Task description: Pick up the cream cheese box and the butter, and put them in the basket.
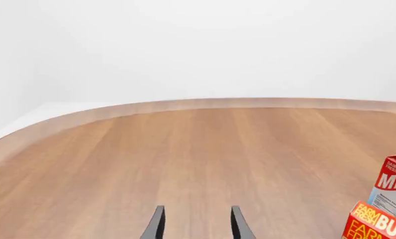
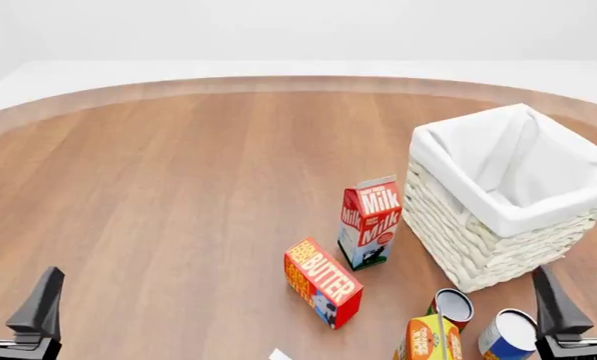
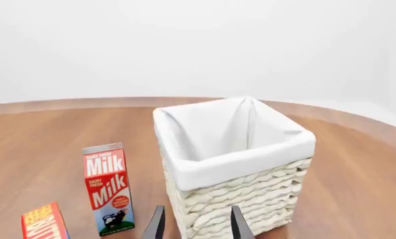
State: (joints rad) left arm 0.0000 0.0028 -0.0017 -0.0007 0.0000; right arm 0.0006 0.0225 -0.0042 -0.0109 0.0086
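My left gripper [image 2: 13,296] and right gripper [image 2: 577,292] both gape empty; the butter [image 2: 322,281] lies between them, long axis slanting toward my right

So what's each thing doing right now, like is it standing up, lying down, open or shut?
Butter: lying flat on the table, untouched.
Milk carton: standing upright, closed.
Basket: upright, empty as far as shows.
Two cans: standing upright.
Orange carton: upright, partly cut off.
Left gripper: open, holding nothing.
Right gripper: open, holding nothing.
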